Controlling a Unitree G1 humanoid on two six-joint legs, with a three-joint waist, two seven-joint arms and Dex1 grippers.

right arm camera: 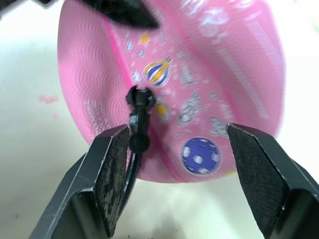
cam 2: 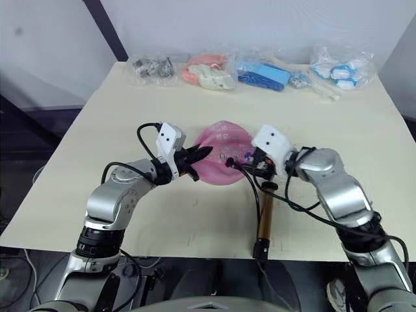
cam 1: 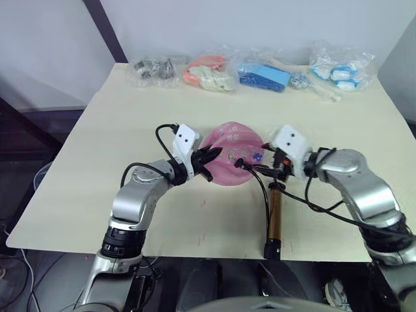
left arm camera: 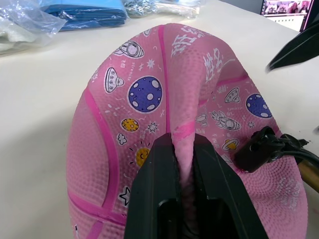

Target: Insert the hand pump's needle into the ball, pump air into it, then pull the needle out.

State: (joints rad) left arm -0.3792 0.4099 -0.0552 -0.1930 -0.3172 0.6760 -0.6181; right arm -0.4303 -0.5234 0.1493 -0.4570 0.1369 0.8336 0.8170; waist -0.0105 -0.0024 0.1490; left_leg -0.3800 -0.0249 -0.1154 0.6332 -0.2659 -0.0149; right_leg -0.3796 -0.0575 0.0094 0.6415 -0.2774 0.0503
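Observation:
The pink ball [cam 1: 231, 146], partly flat and creased, lies mid-table. My left gripper [left arm camera: 182, 144] is shut on a raised fold of its rubber at the ball's left side. The needle's black fitting [right arm camera: 141, 97] sits pressed against the ball's skin, and its metal pin is hidden. From the fitting the thin black hose [cam 1: 263, 185] curves down to the hand pump [cam 1: 275, 218], a bronze tube lying near the table's front edge. My right gripper [right arm camera: 174, 134] is open at the ball's right side, its fingers [right arm camera: 112, 167] wide apart, one close beside the hose.
Several clear plastic bags line the table's far edge: metal parts [cam 1: 154, 70], orange and white items [cam 1: 211, 71], blue items [cam 1: 263, 77], blue and white items [cam 1: 341, 68]. The table's front edge [cam 1: 195, 250] runs just behind the pump's lower end.

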